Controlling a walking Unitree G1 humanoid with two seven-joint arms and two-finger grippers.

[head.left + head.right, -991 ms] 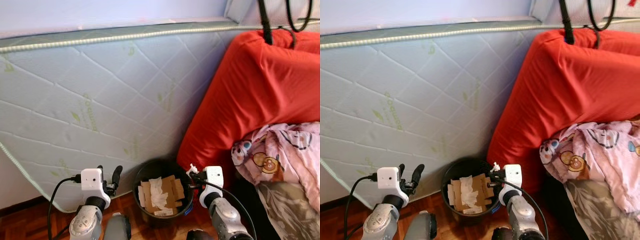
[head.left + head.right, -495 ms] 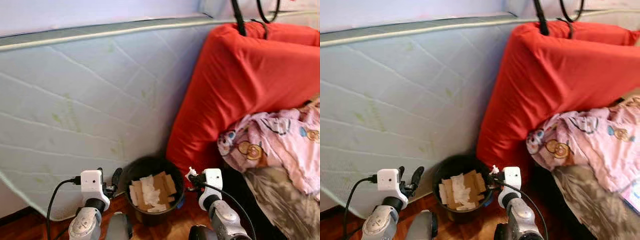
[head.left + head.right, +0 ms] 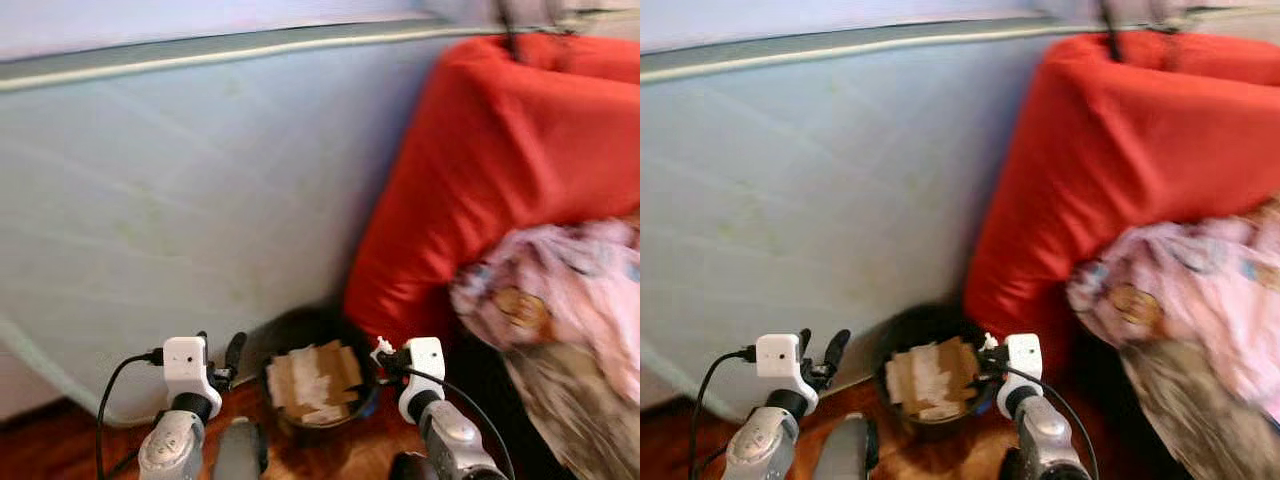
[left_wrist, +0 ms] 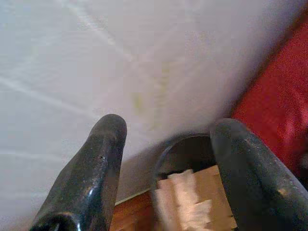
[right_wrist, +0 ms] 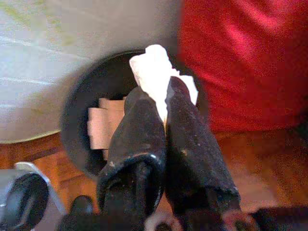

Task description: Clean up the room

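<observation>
White tissue scrap (image 5: pixel 161 72) pinched between the pressed-together fingers (image 5: pixel 139 130) of the right gripper (image 3: pixel 385 352), its crumpled end sticking out past the fingertips. Gripper sits low in the head views, just beside the right rim of a black bin (image 3: pixel 290 330); in the right wrist view the scrap lies over the bin's opening. Bin stands on the wooden floor (image 3: pixel 40 440) and holds pieces of cardboard (image 3: pixel 335 365) and white paper (image 3: pixel 310 385). Left gripper (image 3: pixel 220 355) raised to the left of the bin, fingers (image 4: pixel 96 163) spread with nothing between them. Behind the bin a pale quilted mattress (image 3: pixel 180 200) stands on edge. To the right, a large red cushion (image 3: pixel 500 170) leans beside the mattress; a pink patterned blanket (image 3: pixel 560 290) lies bunched below it. Head views blurred.
</observation>
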